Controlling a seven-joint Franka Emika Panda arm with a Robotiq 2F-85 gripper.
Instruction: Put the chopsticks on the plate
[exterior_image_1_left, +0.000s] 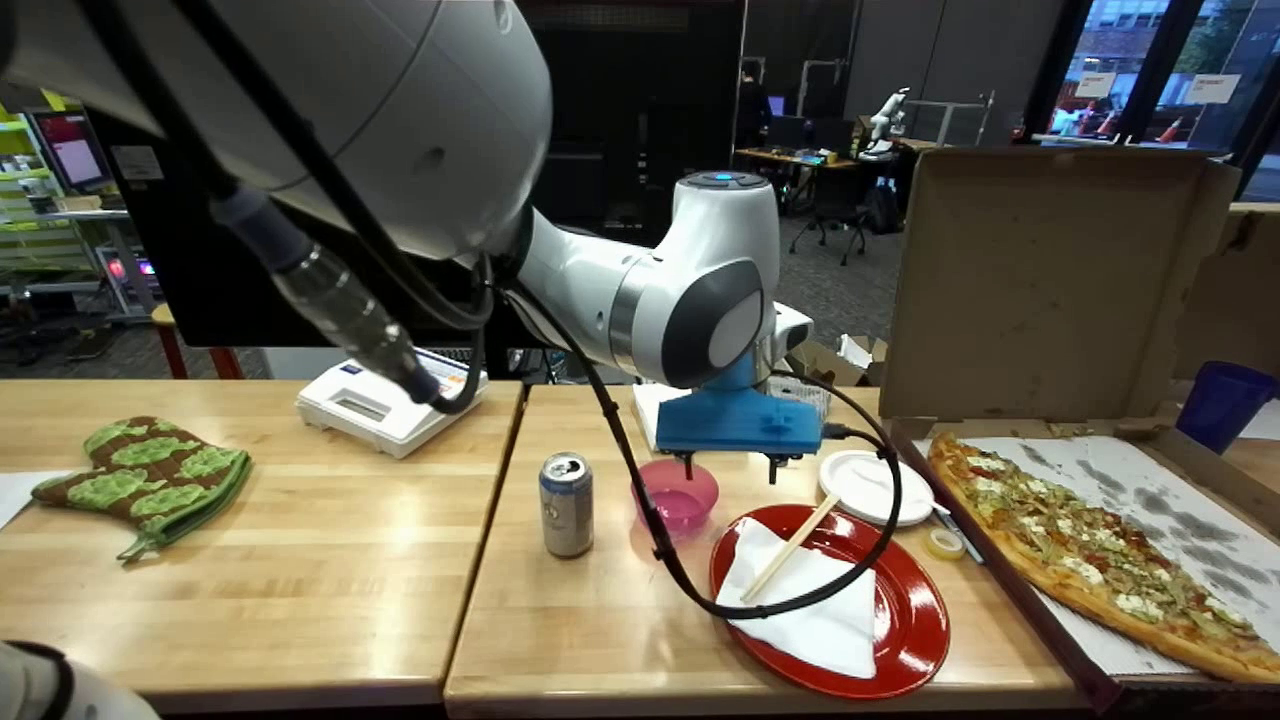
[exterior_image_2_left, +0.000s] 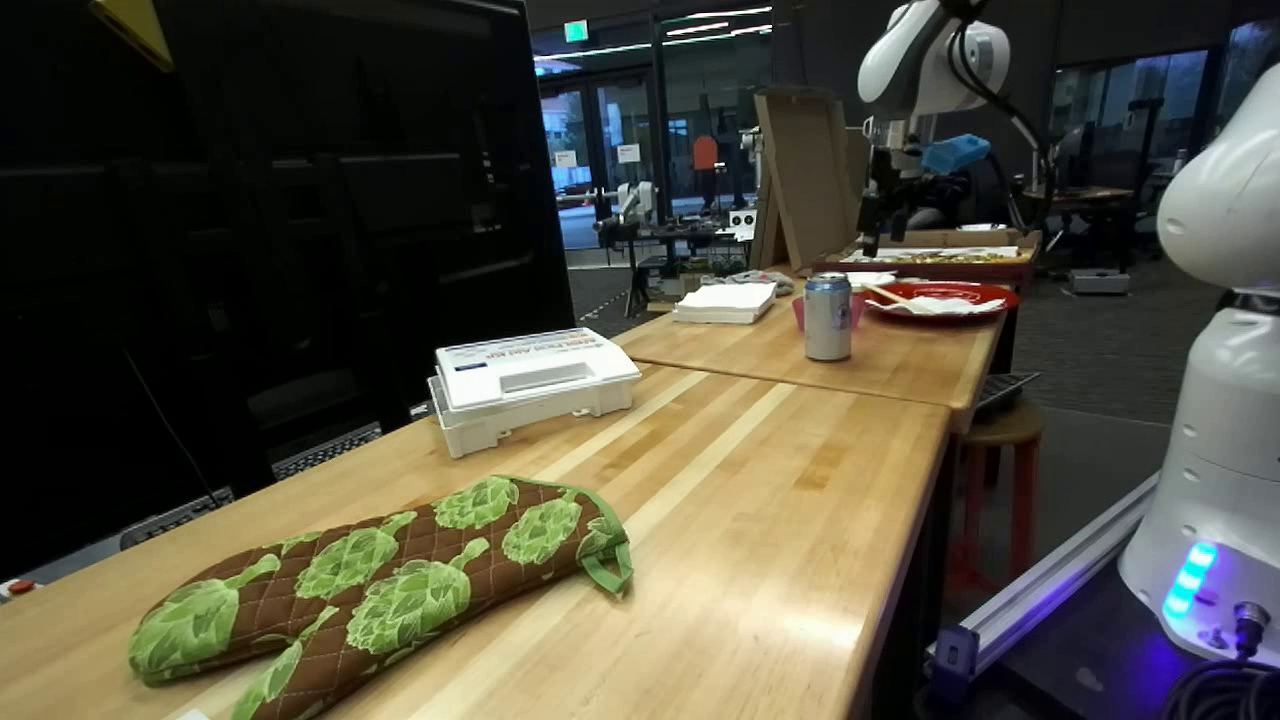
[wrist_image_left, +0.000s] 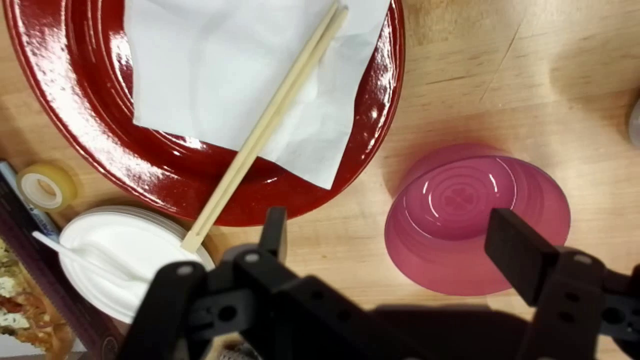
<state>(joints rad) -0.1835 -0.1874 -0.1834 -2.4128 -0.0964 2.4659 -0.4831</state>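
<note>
The pale tan chopsticks lie side by side across the red plate, over a white napkin. In the wrist view the chopsticks run from the napkin past the plate's rim, and their joined end reaches over the white dish. In an exterior view the chopsticks and plate show small behind the can. My gripper is open and empty, above the table beside the plate. In the wrist view the gripper's fingers stand wide apart, over the plate's edge and the pink bowl, apart from the chopsticks.
A pink bowl stands beside the plate. A white dish with a white plastic utensil, a tape roll and a pen lie near the open pizza box. A soda can stands upright. A green-brown oven mitt and white case lie farther off.
</note>
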